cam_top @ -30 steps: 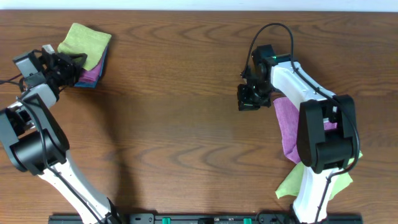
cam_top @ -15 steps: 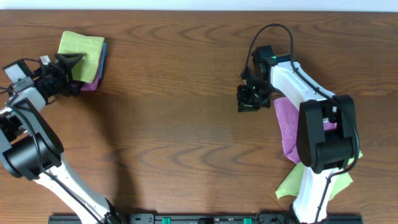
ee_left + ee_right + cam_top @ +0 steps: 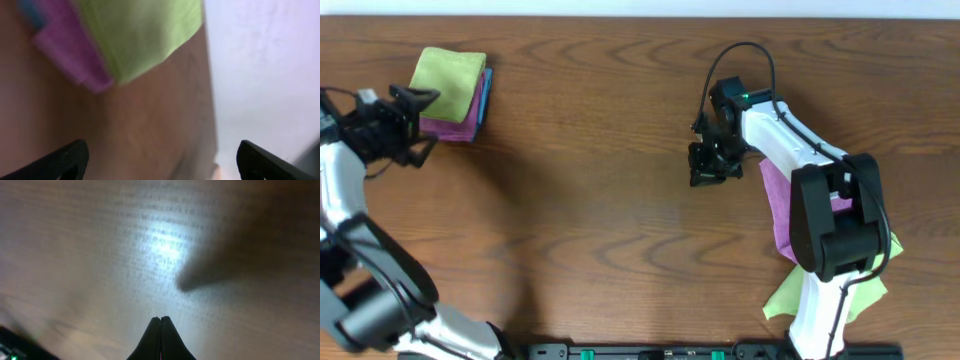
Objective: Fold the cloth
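**Jaws apart on the left, pinched together on the right**

Left gripper (image 3: pixel 424 124) sat wide open just beside the folded stack (image 3: pixel 450 82), touching nothing; lime lay on top, then purple, with blue at the bottom. Right gripper (image 3: pixel 706 172) had its fingertips together over bare table (image 3: pixel 600 210), holding nothing. Behind it, the unfolded purple cloth (image 3: pixel 777 205) lay partly hidden under the right arm (image 3: pixel 830 215), with a lime cloth (image 3: pixel 785 295) nearer the front edge, also partly covered. A second earlier the left fingers were right at the stack; they had since backed off toward the table's edge. The right gripper had slid slightly away from the purple cloth.
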